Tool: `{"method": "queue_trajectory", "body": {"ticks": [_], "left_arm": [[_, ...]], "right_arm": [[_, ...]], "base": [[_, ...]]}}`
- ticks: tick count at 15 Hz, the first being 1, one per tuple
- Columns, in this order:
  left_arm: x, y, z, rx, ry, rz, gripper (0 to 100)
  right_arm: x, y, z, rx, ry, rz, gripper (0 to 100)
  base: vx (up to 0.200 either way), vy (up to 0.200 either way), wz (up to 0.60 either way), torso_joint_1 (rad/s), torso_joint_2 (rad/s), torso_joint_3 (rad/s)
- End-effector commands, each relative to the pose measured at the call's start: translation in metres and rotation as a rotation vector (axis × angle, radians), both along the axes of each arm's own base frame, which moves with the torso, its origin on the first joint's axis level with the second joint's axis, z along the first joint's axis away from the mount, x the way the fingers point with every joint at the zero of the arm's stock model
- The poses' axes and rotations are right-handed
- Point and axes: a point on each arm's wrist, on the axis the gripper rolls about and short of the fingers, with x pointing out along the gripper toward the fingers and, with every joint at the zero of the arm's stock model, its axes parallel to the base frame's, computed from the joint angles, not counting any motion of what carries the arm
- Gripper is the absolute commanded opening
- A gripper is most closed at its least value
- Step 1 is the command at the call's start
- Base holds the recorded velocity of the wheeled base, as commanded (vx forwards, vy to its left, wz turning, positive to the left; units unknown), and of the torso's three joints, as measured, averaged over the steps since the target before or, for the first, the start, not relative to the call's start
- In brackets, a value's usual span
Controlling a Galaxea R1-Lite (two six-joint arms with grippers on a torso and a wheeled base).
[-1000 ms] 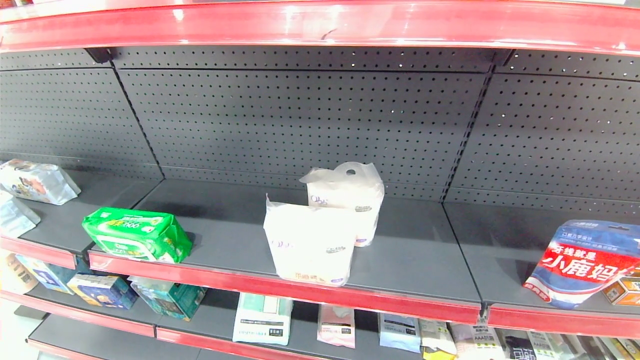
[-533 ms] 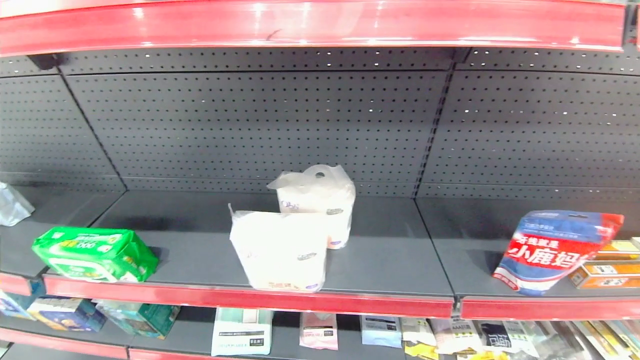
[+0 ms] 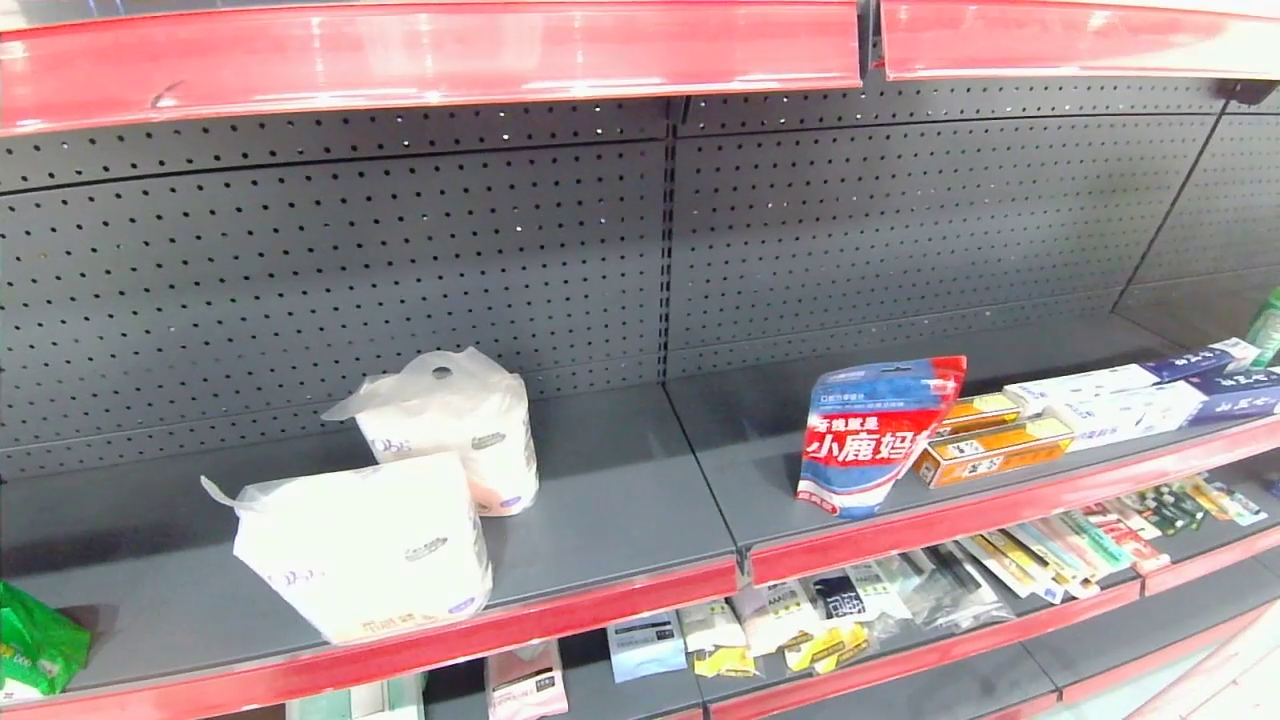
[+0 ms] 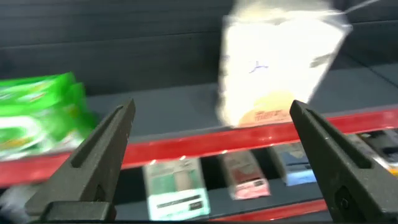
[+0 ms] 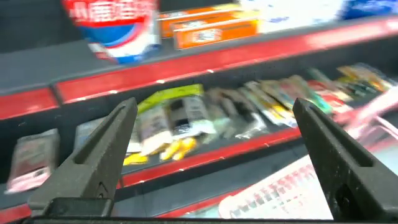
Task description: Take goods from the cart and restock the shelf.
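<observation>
Two white tissue packs stand on the grey shelf (image 3: 620, 500): one at the front edge (image 3: 365, 545), one behind it with a handle hole (image 3: 450, 420). My left gripper (image 4: 211, 118) is open in front of the shelf, level with its red edge, and the front white pack (image 4: 277, 62) stands beyond it. My right gripper (image 5: 214, 115) is open, held before the lower shelf of small hanging packets (image 5: 186, 118), with nothing between its fingers. A blue and red pouch (image 3: 870, 435) leans on the shelf section to the right.
A green wipes pack (image 3: 35, 645) lies at the far left of the shelf. Orange boxes (image 3: 985, 450) and white and blue boxes (image 3: 1130, 395) lie to the right of the pouch. A red-edged shelf (image 3: 430, 50) runs overhead. Bare shelf lies between the tissue packs and the pouch.
The head camera has swung to the right, so the whole shelf slides left in view. The goods on the shelf have not moved.
</observation>
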Motion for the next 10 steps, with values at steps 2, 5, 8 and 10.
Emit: {"method": "queue_trajectory", "body": {"ticks": [2, 5, 8, 10], "left_arm": [[0.0, 0.0, 0.0, 0.002, 0.001, -0.002, 100], [0.0, 0.0, 0.001, 0.005, -0.004, -0.008, 100], [0.042, 0.003, 0.128, -0.178, 0.036, 0.114, 100], [0.078, 0.01, 0.145, -0.158, 0.127, 0.324, 100]], "right_arm": [[0.0, 0.0, 0.0, 0.0, 0.004, -0.001, 100], [0.0, 0.0, 0.0, 0.0, 0.004, -0.001, 100], [0.0, 0.0, 0.0, -0.001, 0.002, 0.001, 100], [0.0, 0.0, 0.0, -0.001, 0.002, -0.001, 100]], "base": [[0.0, 0.0, 0.0, 0.0, 0.0, 0.0], [0.0, 0.0, 0.0, 0.0, 0.0, 0.0], [0.0, 0.0, 0.0, 0.0, 0.0, 0.0], [0.0, 0.0, 0.0, 0.0, 0.0, 0.0]]}}
